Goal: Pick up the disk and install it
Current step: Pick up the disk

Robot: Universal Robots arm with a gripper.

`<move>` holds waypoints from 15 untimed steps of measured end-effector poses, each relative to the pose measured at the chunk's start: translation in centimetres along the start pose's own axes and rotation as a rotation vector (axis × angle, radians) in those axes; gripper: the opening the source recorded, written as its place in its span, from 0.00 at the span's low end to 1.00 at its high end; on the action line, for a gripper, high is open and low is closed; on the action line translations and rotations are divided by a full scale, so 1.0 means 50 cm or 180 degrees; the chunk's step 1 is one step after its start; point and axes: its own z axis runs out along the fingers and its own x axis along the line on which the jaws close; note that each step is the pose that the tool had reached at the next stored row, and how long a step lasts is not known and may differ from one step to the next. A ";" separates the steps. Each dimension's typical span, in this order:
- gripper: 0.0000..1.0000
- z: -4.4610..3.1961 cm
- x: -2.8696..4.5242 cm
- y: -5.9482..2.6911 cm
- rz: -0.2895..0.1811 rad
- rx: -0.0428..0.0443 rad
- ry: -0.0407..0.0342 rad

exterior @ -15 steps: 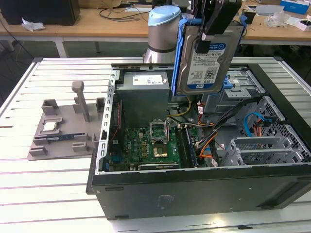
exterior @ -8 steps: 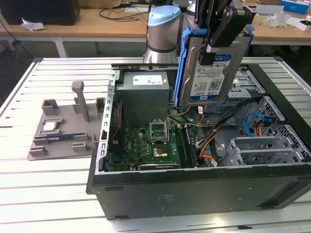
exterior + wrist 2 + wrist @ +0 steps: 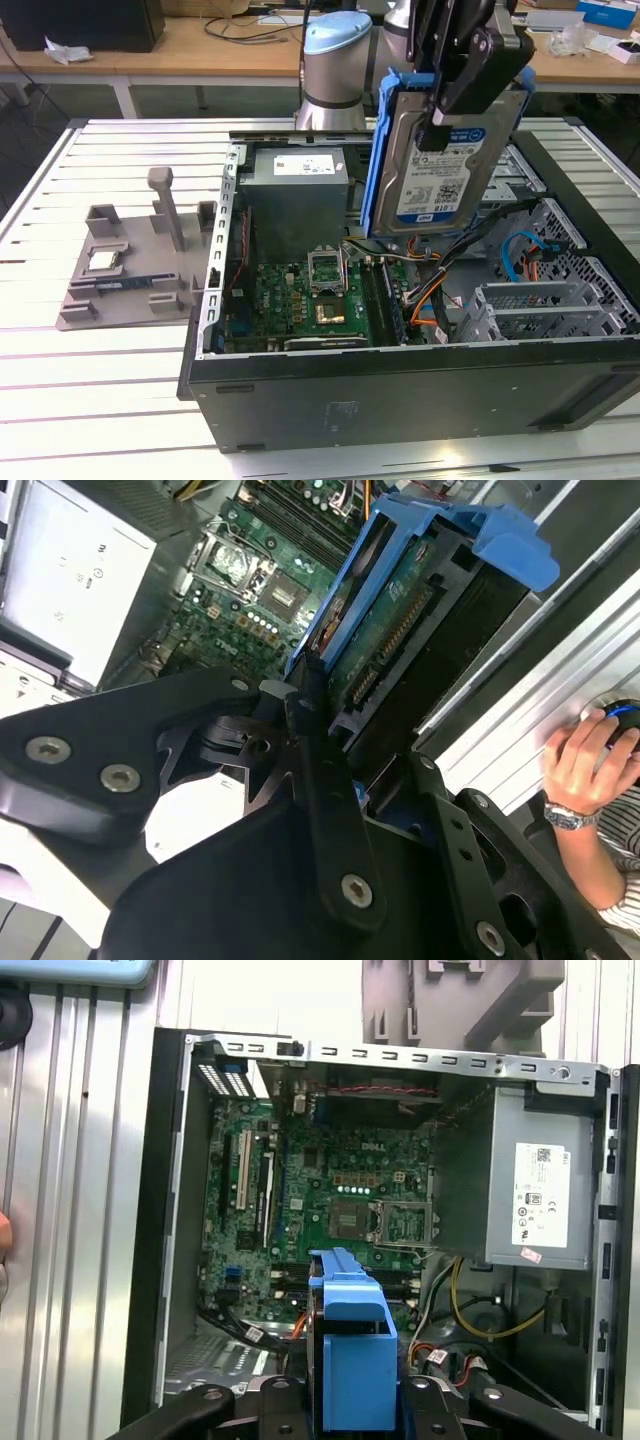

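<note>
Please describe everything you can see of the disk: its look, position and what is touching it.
The disk is a flat silver hard drive with a blue-and-white label, clipped in a blue plastic carrier frame. The second wrist view shows its green circuit board side. It hangs upright above the open computer case, apparently clear of it. The gripper is shut on its upper part, black fingers clamping it.

A grey metal robot arm (image 3: 335, 75) with a pale blue joint cap rises at 12 o'clock in the exterior view. Its black bar-linked gripper (image 3: 450, 110) hangs at 1 o'clock, pointing down, jaws closed on the top of the disk (image 3: 440, 170), a silver hard drive in a blue plastic frame, held upright and aloft.
</note>
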 end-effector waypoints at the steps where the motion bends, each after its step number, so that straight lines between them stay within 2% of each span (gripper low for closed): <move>1: 0.37 0.000 0.005 0.000 0.0000 0.0000 0.0001; 10: 0.37 0.003 0.033 0.001 0.0000 0.0000 0.0006; 15: 0.37 0.005 0.055 0.002 0.0001 -0.0001 0.0010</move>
